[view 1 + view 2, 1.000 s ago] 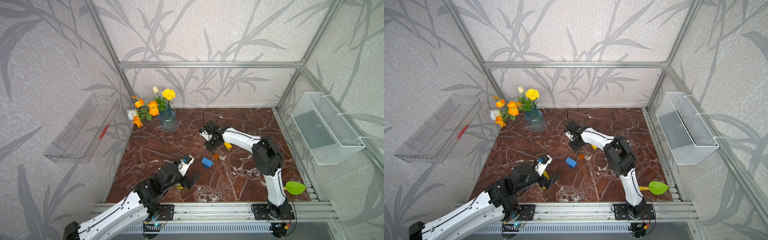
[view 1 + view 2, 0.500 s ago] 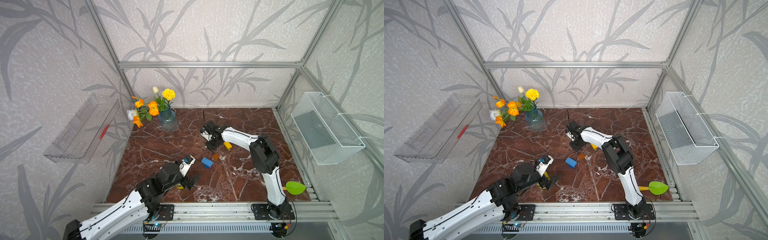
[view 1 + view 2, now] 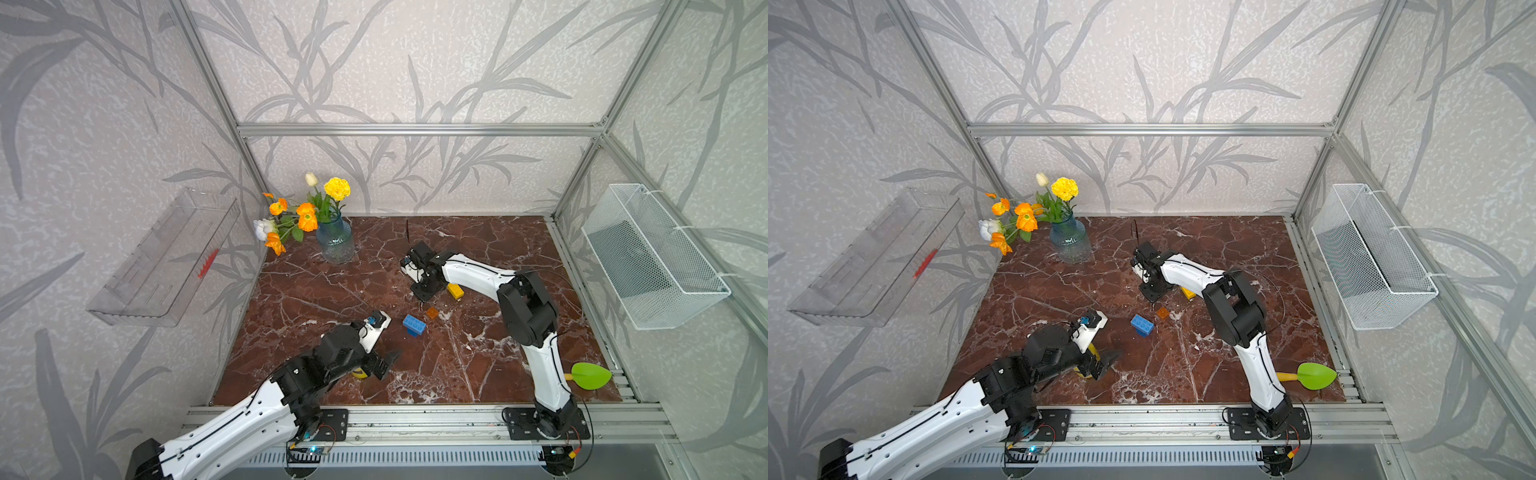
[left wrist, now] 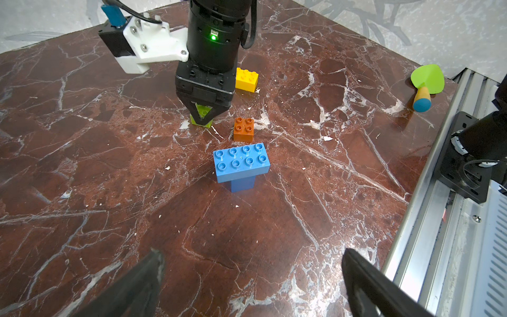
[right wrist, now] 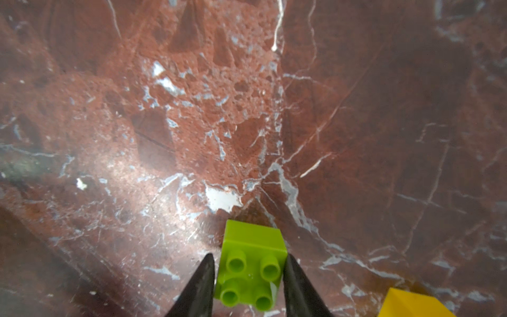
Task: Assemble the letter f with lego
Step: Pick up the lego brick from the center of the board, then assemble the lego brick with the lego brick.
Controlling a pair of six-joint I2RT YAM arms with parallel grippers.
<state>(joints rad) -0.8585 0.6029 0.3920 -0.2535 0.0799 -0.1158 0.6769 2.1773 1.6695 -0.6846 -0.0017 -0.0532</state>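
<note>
My right gripper (image 5: 249,256) points down at the table, shut on the small green brick (image 5: 251,263), with one finger against each side. The left wrist view shows the same grip on the green brick (image 4: 201,118). A long light-blue brick (image 4: 241,162) sits on a small dark-blue brick (image 4: 242,185) in mid-table, also visible as a blue pair (image 3: 414,324) in a top view. The orange brick (image 4: 243,129) lies between it and the right gripper (image 3: 424,291). The yellow brick (image 4: 246,79) lies beside that gripper. My left gripper (image 4: 252,254) hovers open near the front, nothing between its fingers.
A vase of flowers (image 3: 335,245) stands at the back left. A green leaf-shaped tool (image 3: 590,375) lies at the front right edge. A yellow cylinder (image 3: 360,374) shows under the left arm. A wire basket (image 3: 652,257) and a clear tray (image 3: 162,257) hang on the side walls.
The right gripper's jaws have narrowed onto the green brick and its elbow has shifted slightly. The left arm and the other bricks have not moved.
</note>
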